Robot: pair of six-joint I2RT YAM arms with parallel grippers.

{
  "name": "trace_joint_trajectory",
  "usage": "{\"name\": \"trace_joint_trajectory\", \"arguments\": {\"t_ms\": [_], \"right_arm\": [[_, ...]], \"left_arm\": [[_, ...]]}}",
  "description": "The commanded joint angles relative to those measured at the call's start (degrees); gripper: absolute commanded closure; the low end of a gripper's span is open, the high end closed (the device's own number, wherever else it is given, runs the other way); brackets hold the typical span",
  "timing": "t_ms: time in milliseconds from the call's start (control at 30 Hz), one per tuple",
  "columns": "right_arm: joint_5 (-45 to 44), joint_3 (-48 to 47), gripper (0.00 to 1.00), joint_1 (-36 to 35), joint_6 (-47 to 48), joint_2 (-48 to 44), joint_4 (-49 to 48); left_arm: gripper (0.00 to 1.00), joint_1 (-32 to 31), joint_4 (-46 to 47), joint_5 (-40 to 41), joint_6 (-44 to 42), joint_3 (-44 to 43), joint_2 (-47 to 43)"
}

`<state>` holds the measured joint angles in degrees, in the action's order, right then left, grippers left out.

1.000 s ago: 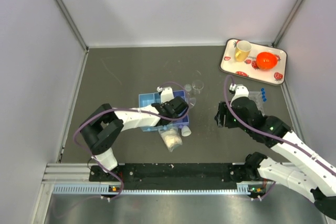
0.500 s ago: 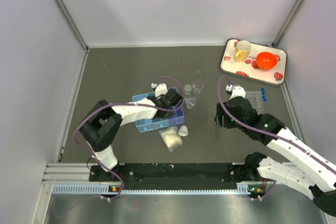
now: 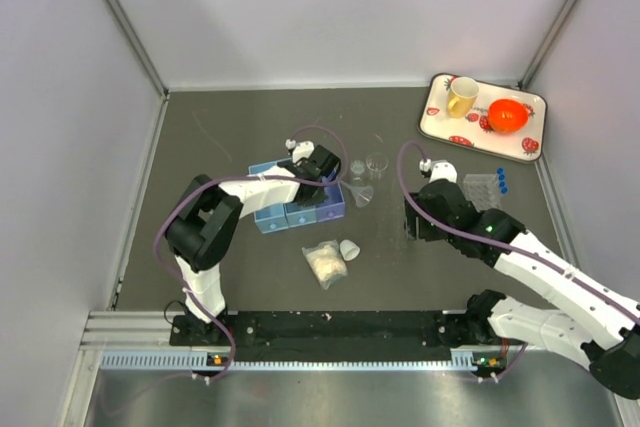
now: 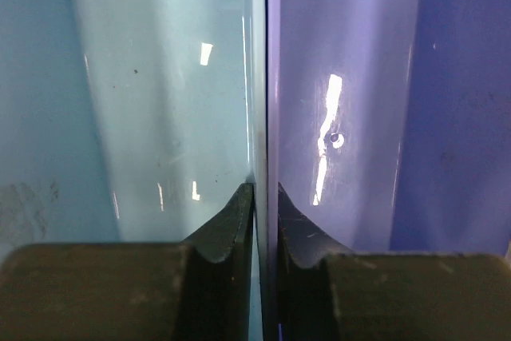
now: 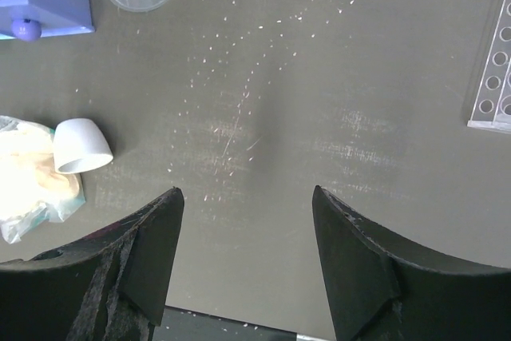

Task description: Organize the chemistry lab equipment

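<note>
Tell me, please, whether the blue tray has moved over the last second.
Yes. Held by the left gripper, the blue tray has shifted left and toward the far wall, away from the bag of white material, which stayed put.

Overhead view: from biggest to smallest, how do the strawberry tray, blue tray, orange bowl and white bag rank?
1. strawberry tray
2. blue tray, though partly hidden
3. white bag and orange bowl look about alike, so I won't rank them.

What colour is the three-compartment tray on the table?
The tray is blue, pale blue on one side and violet-blue on the other. It shows best in the top external view.
</note>
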<state>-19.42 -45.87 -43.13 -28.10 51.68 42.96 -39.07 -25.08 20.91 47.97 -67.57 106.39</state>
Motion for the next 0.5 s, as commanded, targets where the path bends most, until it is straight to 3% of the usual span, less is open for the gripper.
{"name": "trace_joint_trajectory", "arguments": {"t_ms": [0,100,200,467], "right_arm": [[-1.9,-3.2,0.33,-0.7,0.8,0.7,-2.1],[-1.9,-3.3,0.33,-0.7,0.7,1.1,-2.4],[-1.9,-3.3,0.32,-0.6,0.8,1.1,-2.5],[-1.6,-3.4,0.32,-0.7,0.7,2.0,-3.1]], "left_arm": [[0.77,0.7,4.4,-10.9,2.4,0.8,5.1],[0.54,0.6,5.5,-11.9,3.6,1.7,4.4],[0.43,0.5,5.3,-11.0,3.5,2.7,2.9],[0.35,0.6,-1.9,-7.6,0.0,-2.3,-2.8]]}}
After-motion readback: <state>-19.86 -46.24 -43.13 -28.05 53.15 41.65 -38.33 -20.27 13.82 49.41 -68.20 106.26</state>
